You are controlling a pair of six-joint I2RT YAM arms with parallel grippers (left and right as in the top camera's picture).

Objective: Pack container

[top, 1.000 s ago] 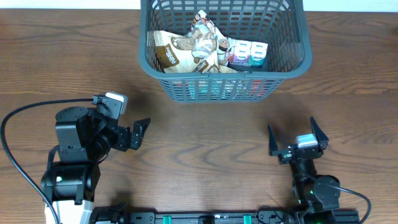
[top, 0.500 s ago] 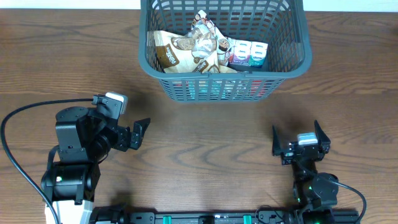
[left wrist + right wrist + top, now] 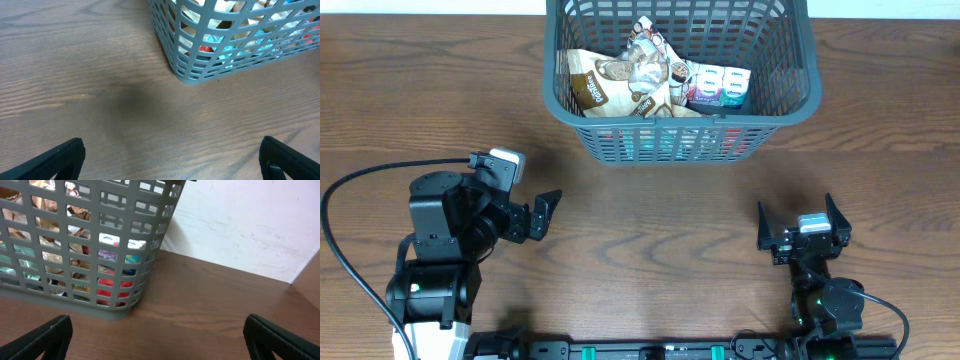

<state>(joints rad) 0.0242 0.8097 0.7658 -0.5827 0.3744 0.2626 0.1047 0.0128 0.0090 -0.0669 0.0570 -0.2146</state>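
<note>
The container [image 3: 790, 105], a dark grey lattice basket, stands at the back middle of the table. It holds several packets: brown and white snack bags [image 3: 620, 80] and a pale blue packet [image 3: 718, 85]. Red and blue packets show through its mesh. The basket also shows in the left wrist view [image 3: 190, 75] and the right wrist view [image 3: 125, 309]. My left gripper [image 3: 548, 212] is open and empty, low at the front left, apart from the basket. My right gripper [image 3: 800, 222] is open and empty at the front right.
The wooden table [image 3: 650, 230] lies bare between the two grippers. A white wall [image 3: 240, 225] rises behind the table's far edge. A black cable [image 3: 350, 190] loops round the left arm's base.
My right gripper has drawn back a little toward the front edge and then stopped. The left arm and the basket have not moved.
</note>
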